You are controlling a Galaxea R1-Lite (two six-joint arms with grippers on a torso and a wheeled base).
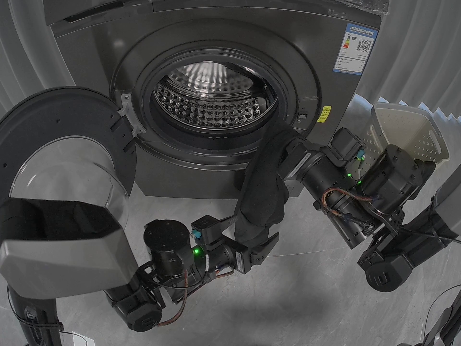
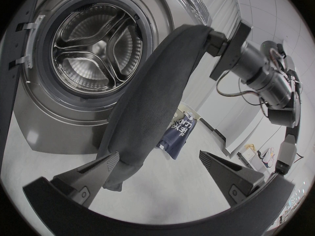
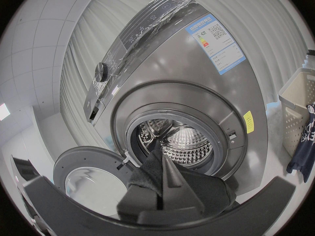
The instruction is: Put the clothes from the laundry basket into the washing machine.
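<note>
A front-loading washing machine (image 1: 307, 63) stood with its round door (image 1: 57, 135) swung fully open to the robot's left, exposing the shiny steel drum (image 1: 211, 102), in which no clothes could be seen. The right gripper (image 1: 284, 146) was clenched on the upper end of a dark garment (image 1: 261, 188), holding it just outside the lower right edge of the drum opening. The garment hung down from there in a long fold toward the floor (image 1: 312, 289). Below it, the left gripper (image 1: 250, 240) was released, its fingers (image 2: 95, 177) spread wide, with the hanging end of the cloth resting against one of them. A cream laundry basket (image 1: 413, 130) sat on the floor at the robot's right, beside the machine, and a navy garment (image 2: 178, 136) with white print was draped over its rim. The step in hand appeared to be loading the dark garment, with none of it past the door seal yet. The next move likely called for carrying the held end forward into the drum and gathering or lifting the trailing end, so that the cloth did not snag on the rim or slide to the floor once let go.
</note>
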